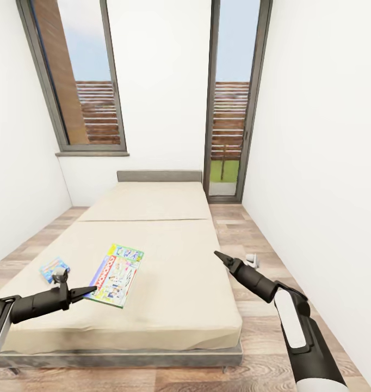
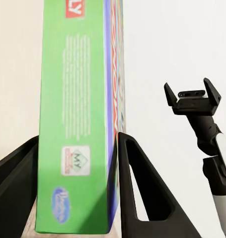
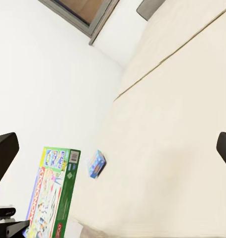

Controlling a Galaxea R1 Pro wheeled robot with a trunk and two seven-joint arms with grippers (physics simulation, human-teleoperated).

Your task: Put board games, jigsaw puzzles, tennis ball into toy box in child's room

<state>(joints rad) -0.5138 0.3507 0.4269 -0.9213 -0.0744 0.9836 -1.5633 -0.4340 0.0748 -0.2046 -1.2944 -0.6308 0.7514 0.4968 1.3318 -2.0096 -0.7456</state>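
One board game lies on the beige bed. The white-blue-green Monopoly box is held up over the bed's front left, and its green side stands between my left gripper's fingers. My left gripper is shut on that box's near edge. The small light-blue board game lies left of it, and shows in the right wrist view beside the Monopoly box. My right gripper hovers open over the bed's right edge, holding nothing.
The bed fills the narrow room between white walls. A strip of wood floor runs along its right side, with a small white object on it. A window and a glass door stand at the far end.
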